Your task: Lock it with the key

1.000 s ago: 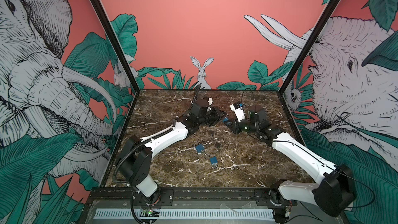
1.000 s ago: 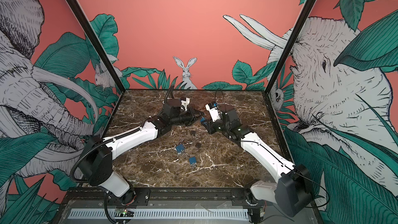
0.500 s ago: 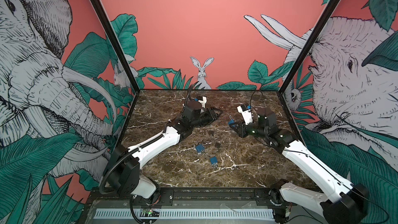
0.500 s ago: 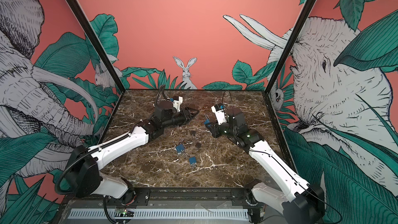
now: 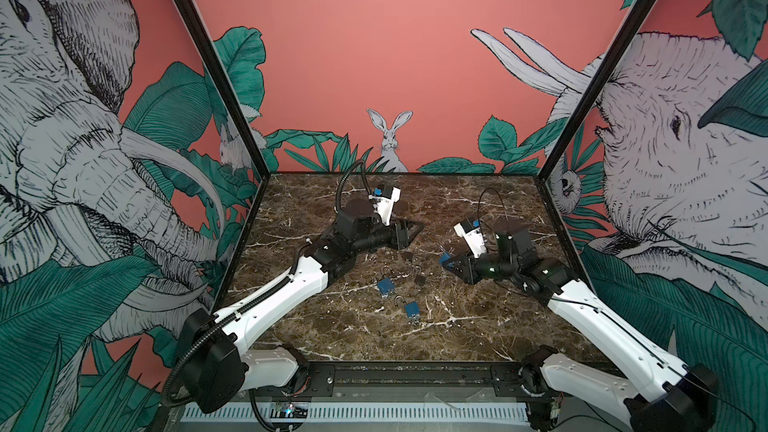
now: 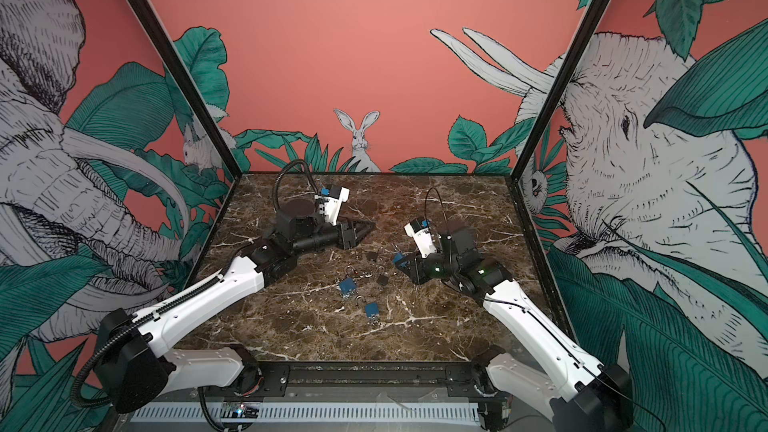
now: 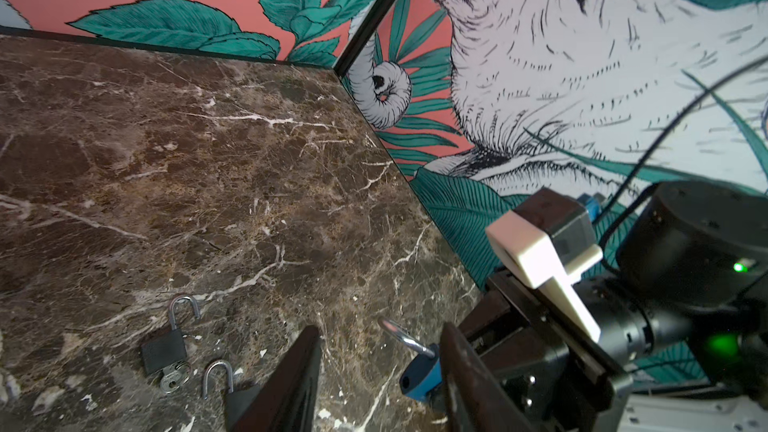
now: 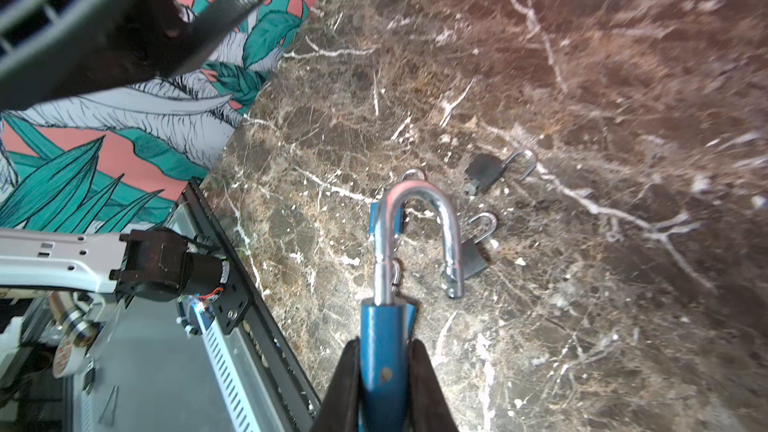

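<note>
My right gripper (image 8: 384, 344) is shut on the body of a blue padlock (image 8: 382, 326), held above the marble with its silver shackle (image 8: 419, 201) swung open. In both top views it hangs at centre right (image 5: 444, 259) (image 6: 399, 259). My left gripper (image 5: 417, 228) (image 7: 379, 328) is open and holds nothing, a short way left of the padlock. The held padlock (image 7: 419, 371) shows beside one left finger (image 7: 461, 367). A small silver key (image 7: 173, 380) lies at the base of a black padlock (image 7: 164, 351) on the table.
Two blue padlocks (image 5: 385, 285) (image 5: 411, 309) and two black ones (image 5: 419, 279) (image 5: 408, 256) lie with open shackles on the marble table (image 5: 478, 326) between the arms. Printed walls close the back and both sides.
The two grippers were together at the centre. The left gripper has opened and drawn back to the left. The right gripper has pulled back toward the front with the blue padlock.
</note>
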### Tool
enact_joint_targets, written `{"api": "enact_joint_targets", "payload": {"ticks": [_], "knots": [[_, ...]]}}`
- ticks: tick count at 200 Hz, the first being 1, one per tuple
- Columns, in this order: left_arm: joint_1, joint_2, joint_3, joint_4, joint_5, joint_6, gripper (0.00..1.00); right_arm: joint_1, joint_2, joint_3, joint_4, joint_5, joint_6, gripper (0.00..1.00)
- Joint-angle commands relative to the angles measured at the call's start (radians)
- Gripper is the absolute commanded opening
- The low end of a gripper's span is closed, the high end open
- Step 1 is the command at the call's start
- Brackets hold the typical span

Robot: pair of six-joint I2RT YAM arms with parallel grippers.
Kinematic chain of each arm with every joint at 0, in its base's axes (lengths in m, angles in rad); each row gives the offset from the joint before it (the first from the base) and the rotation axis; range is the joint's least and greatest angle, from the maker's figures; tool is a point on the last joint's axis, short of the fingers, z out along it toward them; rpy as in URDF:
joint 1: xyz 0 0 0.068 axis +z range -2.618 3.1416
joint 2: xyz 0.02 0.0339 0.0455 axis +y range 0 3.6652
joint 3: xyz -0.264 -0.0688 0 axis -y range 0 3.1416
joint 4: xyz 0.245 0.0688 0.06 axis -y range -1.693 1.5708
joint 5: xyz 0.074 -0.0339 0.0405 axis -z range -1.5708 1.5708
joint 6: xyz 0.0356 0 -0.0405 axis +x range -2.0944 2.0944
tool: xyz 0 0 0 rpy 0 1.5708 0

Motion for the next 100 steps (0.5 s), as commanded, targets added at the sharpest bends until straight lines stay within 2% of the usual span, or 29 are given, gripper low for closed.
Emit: {"api": "enact_joint_targets", "payload": {"ticks": [1, 36, 69, 77, 100], "knots": [[-0.001, -0.025, -0.062, 0.088, 0.077, 0.09, 0.5, 0.017, 0.021, -0.016, 0.052, -0.067, -0.014, 0.0], [-0.001, 0.002, -0.116, 0.18, 0.132, 0.085, 0.51, 0.038, 0.031, -0.044, 0.119, -0.119, 0.026, 0.0], [-0.001, 0.061, -0.1, 0.224, 0.201, 0.066, 0.51, 0.037, 0.034, -0.066, 0.169, -0.184, 0.08, 0.0], [-0.001, 0.075, -0.089, 0.223, 0.261, 0.063, 0.51, 0.036, 0.034, -0.07, 0.177, -0.197, 0.085, 0.0], [-0.001, 0.12, -0.072, 0.237, 0.331, 0.057, 0.49, 0.037, 0.039, -0.072, 0.183, -0.223, 0.092, 0.0]]}}
